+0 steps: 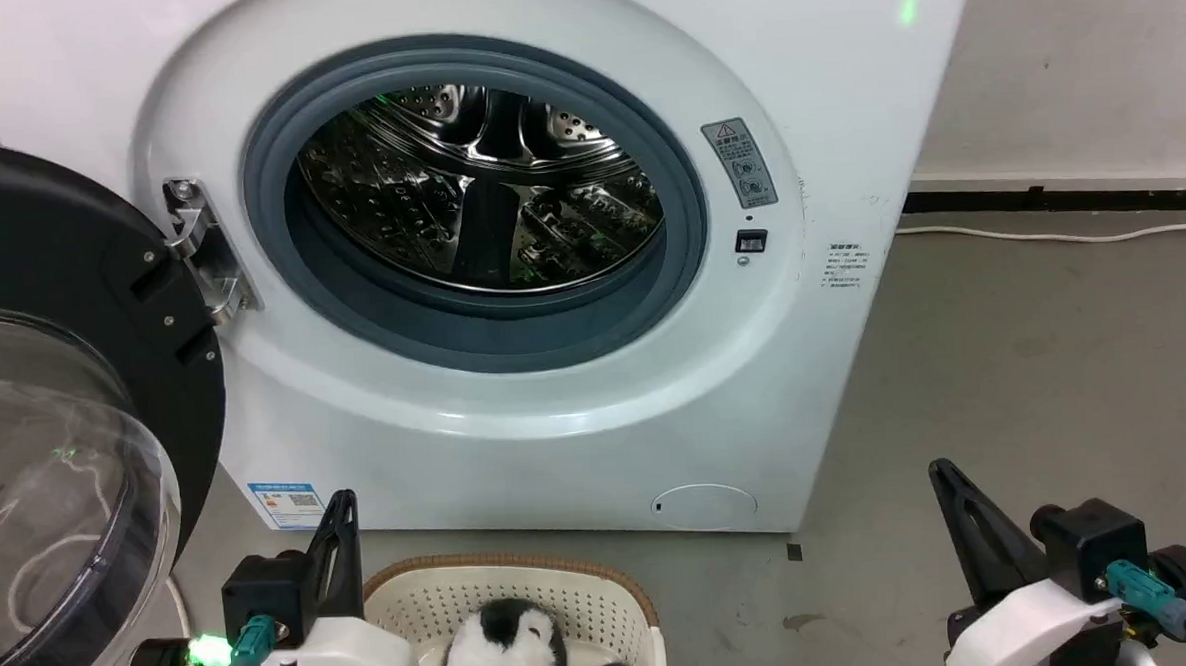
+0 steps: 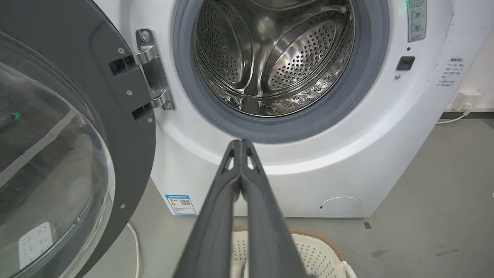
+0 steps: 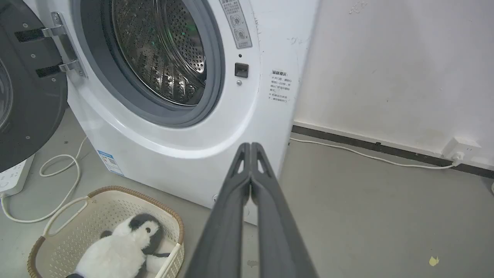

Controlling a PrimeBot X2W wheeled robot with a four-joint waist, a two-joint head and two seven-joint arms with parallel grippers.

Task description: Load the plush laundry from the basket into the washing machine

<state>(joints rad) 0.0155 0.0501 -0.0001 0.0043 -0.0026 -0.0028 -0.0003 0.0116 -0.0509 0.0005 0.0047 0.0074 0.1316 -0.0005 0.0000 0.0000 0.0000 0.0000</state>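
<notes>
The washing machine (image 1: 556, 395) stands ahead with its door (image 1: 65, 396) swung open to the left and the steel drum (image 1: 482, 193) bare inside. On the floor in front sits the basket (image 1: 514, 589), and the white-and-black plush laundry (image 1: 502, 647) lies in it. The basket (image 3: 115, 208) and plush (image 3: 119, 247) also show in the right wrist view at lower left. My left gripper (image 1: 340, 504) is shut, just left of the basket, holding nothing. My right gripper (image 1: 941, 470) is shut over bare floor to the right. Its fingers (image 3: 251, 148) meet at the tips, as do the left fingers (image 2: 240, 143).
A white cable (image 3: 61, 181) loops on the floor left of the washer beside a power strip (image 3: 11, 179). Another cable (image 3: 370, 156) runs along the wall to a socket (image 3: 461, 148). Grey floor (image 1: 1035, 374) stretches right of the machine.
</notes>
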